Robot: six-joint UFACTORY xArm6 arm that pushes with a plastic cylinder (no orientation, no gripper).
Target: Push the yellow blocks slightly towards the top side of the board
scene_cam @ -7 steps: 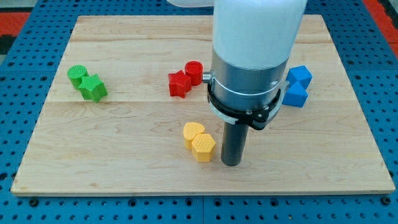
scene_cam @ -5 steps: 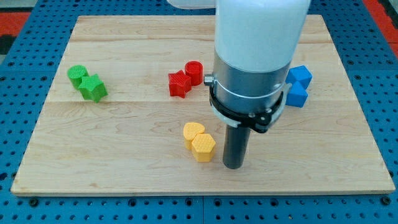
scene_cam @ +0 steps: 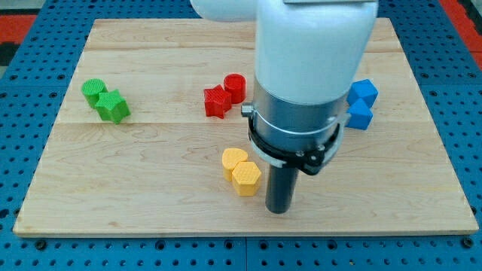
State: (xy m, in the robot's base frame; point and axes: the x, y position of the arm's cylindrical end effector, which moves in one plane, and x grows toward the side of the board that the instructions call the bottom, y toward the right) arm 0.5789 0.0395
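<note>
Blocks in pairs: two yellow blocks (scene_cam: 241,172), two red (scene_cam: 225,95), two green (scene_cam: 105,100), two blue (scene_cam: 361,104); my tip (scene_cam: 278,210) just right of yellow; no fingers fitted.

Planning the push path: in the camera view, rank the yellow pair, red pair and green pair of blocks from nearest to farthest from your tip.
From my tip:
1. Yellow blocks, just to the view's left of it.
2. Red blocks, toward the view's top.
3. Green blocks, far at the view's left.
</note>
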